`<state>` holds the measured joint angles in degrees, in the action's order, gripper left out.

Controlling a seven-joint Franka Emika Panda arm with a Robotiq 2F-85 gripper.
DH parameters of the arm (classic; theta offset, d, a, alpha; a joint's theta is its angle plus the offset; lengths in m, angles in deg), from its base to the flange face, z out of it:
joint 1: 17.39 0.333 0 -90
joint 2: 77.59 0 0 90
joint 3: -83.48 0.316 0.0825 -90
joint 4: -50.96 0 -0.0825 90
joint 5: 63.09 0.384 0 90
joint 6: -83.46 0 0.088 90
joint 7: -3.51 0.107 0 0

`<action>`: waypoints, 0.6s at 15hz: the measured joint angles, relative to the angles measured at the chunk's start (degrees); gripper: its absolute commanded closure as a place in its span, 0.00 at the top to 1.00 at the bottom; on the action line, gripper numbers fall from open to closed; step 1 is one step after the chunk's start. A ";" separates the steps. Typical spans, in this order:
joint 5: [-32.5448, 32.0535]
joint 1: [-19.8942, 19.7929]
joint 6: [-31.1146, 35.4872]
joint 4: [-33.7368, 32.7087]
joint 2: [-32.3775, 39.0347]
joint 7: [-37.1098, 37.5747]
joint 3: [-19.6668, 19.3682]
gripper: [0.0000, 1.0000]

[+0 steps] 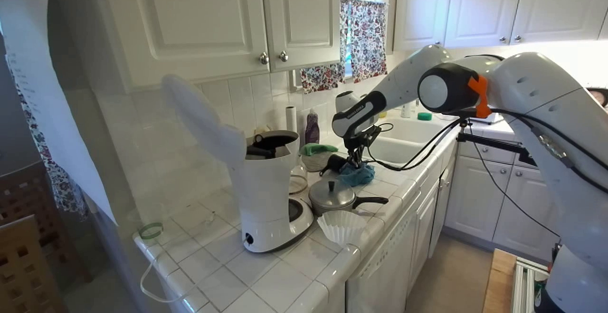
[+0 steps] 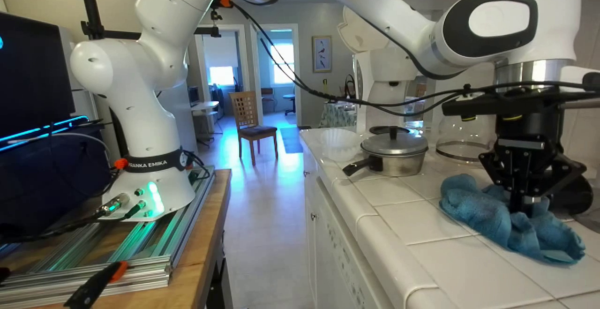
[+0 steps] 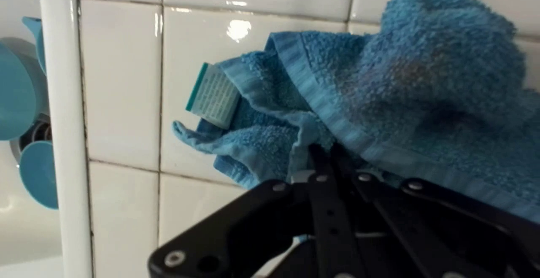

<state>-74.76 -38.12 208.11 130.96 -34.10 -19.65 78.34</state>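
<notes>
A crumpled blue towel [image 1: 359, 175] lies on the white tiled counter; it also shows in an exterior view [image 2: 490, 217] and in the wrist view [image 3: 438, 71]. My gripper [image 3: 325, 149] points down into the towel, its fingertips close together with a fold of cloth between them. The gripper also shows in both exterior views [image 1: 355, 162] [image 2: 521, 206]. The towel still rests on the counter. A white label [image 3: 215, 95] sticks out from its edge. A black rounded object [image 2: 573, 195] lies right beside the gripper and the towel.
A lidded metal pot [image 1: 331, 196], a paper coffee filter [image 1: 343, 227], a white coffee maker [image 1: 266, 194] and a glass carafe [image 2: 466, 135] stand along the counter. A green cloth [image 1: 317, 149] and purple bottle [image 1: 312, 128] are behind. The sink [image 1: 413, 130] holds blue dishes [image 3: 14, 94].
</notes>
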 measured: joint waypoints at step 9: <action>0.00 2.93 -9.61 5.53 -5.16 0.04 -0.45 0.03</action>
<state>-74.76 -35.19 198.50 136.49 -39.26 -19.62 77.89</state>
